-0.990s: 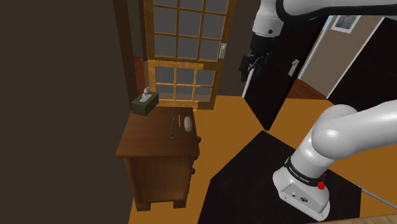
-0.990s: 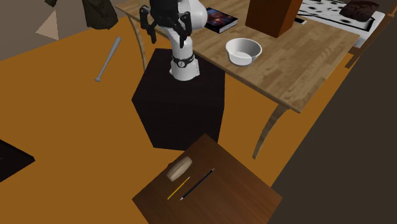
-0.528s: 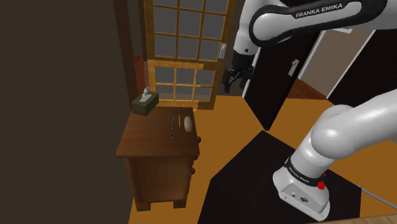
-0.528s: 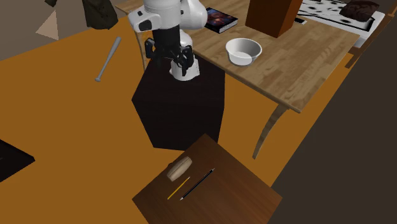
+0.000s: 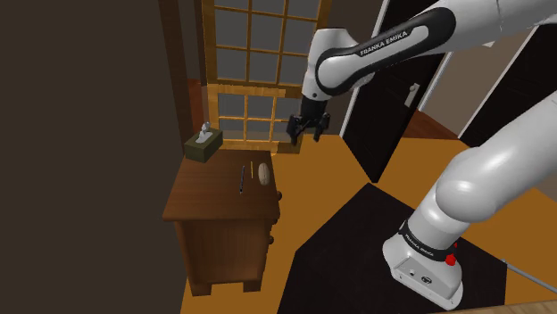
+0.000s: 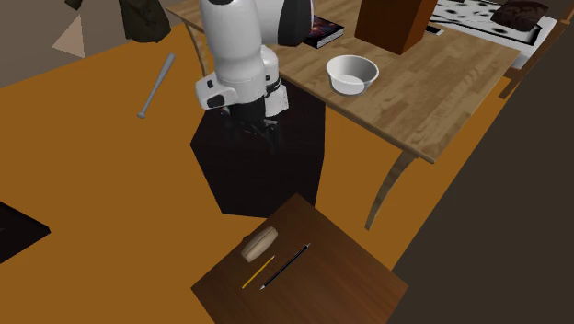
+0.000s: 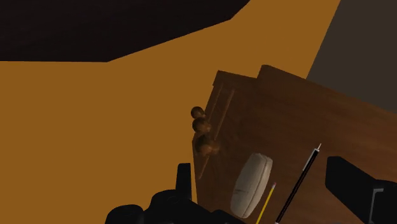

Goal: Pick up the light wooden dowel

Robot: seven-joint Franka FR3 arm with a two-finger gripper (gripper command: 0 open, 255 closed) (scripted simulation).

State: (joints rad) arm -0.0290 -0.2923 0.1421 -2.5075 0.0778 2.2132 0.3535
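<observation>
Dowel [image 5: 252, 168], one; pen [image 5: 241, 178], one; pale oval [image 5: 264, 172], one.

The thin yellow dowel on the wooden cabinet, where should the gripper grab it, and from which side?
Grip the dowel at its middle, straight down from above, the gripper closing across its length. It lies flat on the cabinet top, a thin stick close between the pale oval lump and the dark pencil, so a side approach would likely bump them.

Everything I see is dim and evenly lit. My white arm [image 5: 486, 183] takes a soft sheen, the orange floor [image 6: 83, 166] glows warmest, the cabinet [image 5: 214, 192] sits dark. Edges render crisp.
</observation>
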